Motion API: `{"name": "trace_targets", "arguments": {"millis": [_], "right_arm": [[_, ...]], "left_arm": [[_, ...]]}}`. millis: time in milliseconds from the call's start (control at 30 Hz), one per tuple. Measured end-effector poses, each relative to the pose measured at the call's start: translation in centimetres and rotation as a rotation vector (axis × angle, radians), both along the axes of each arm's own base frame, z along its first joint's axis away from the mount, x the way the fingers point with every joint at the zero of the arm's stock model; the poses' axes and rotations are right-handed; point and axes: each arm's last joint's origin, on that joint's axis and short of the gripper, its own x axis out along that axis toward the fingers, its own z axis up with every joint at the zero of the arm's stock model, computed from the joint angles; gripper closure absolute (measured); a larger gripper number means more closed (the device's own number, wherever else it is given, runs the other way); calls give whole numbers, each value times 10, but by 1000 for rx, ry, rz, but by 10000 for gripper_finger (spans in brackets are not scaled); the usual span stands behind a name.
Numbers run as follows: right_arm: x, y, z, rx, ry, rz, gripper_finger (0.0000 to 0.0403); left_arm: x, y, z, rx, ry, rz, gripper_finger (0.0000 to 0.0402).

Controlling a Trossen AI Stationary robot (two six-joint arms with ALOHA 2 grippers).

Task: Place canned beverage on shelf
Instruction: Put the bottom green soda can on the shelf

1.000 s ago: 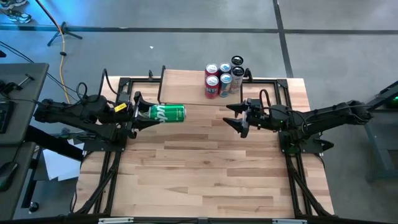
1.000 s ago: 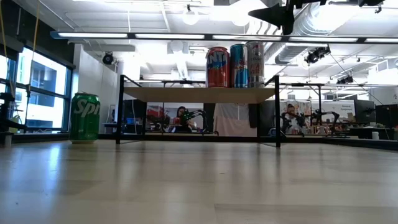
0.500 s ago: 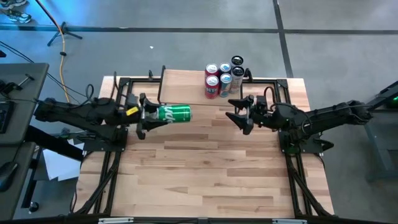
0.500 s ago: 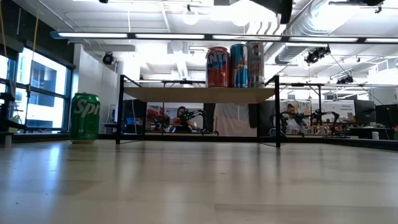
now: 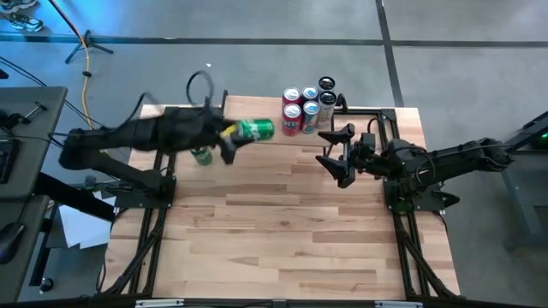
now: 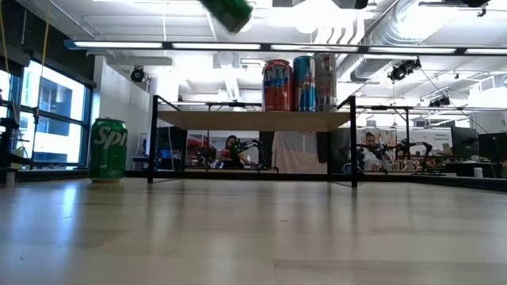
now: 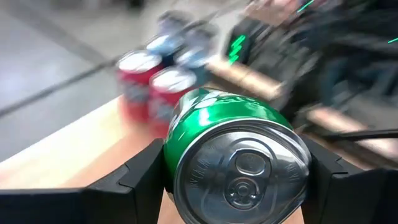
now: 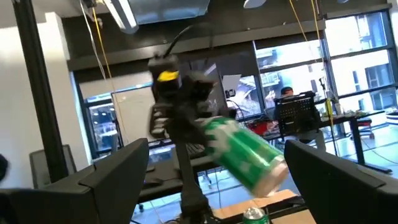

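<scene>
Above the back left part of the table (image 5: 282, 222), a green can (image 5: 255, 129) is carried on its side by the left gripper (image 5: 229, 137), the jaws clamped across its body close to the top end, with the pull-tab lid (image 7: 239, 175) facing the wrist camera. A thin-walled metal cylinder like this is judged smooth and slippery, stiff along its length yet easily dented if squeezed hard; whether it is full cannot be told. The hold across the round wall looks sound, though the can will have to be turned upright before it is set down. The shelf (image 6: 253, 119) is seen at the table's rear, and its right half is already taken by a tight cluster of cans (image 5: 308, 104), red ones and slimmer dark ones standing touching each other. Free board is left on the shelf's left half, so room for an upright placement is judged to be there, away from the near edge and the black legs (image 6: 153, 139). A second green can (image 6: 108, 149) stands on the tabletop below the left arm, well clear of the shelf. The right gripper (image 5: 336, 156) waits above the table on the right, jaws wide and holding nothing.
</scene>
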Motion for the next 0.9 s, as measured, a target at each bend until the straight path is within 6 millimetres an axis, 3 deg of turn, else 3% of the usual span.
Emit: {"name": "trace_targets", "arguments": {"millis": [167, 367, 700, 900], "right_arm": [[1, 0, -3, 3, 28, -1, 43], [4, 0, -12, 86, 111, 29, 43], [6, 0, -24, 271, 202, 64, 43], [6, 0, -25, 308, 201, 59, 43]], "left_arm": [[11, 34, 26, -155, 244, 107, 178], [25, 69, 34, -268, 416, 130, 178], [41, 116, 0, -451, 619, 118, 177], [53, 137, -21, -447, 717, 97, 159]]}}
